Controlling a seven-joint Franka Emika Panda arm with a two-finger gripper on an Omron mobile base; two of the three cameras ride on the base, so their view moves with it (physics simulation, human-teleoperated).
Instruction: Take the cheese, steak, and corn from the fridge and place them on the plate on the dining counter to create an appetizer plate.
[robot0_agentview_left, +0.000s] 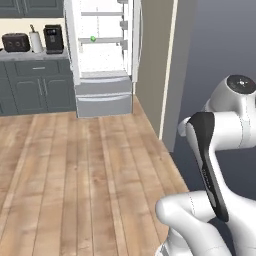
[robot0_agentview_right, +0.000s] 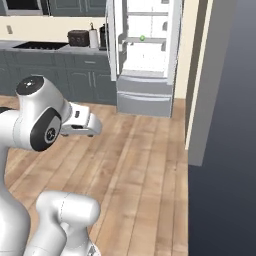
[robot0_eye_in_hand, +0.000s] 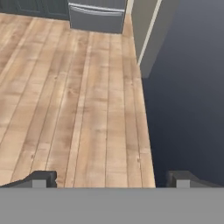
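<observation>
Fridge (robot0_agentview_left: 102, 55) stands open at the far end of the wood floor (robot0_agentview_left: 75, 175), white shelves showing, two drawers (robot0_agentview_left: 104, 96) below. One small green piece, the corn (robot0_agentview_left: 93, 38), sits on a middle shelf; also seen from the right base view (robot0_agentview_right: 142, 37). Cheese and steak: cannot make out on the shelves.

Bench (robot0_agentview_left: 30, 56) left of the fridge carries three items: one toaster (robot0_agentview_left: 15, 42), one paper towel roll (robot0_agentview_left: 36, 42), one coffee machine (robot0_agentview_left: 53, 39).

Gripper (robot0_eye_in_hand: 112, 179) in the hand view: two fingertips (robot0_eye_in_hand: 39, 179) set wide apart, nothing between them, floor beneath.
</observation>
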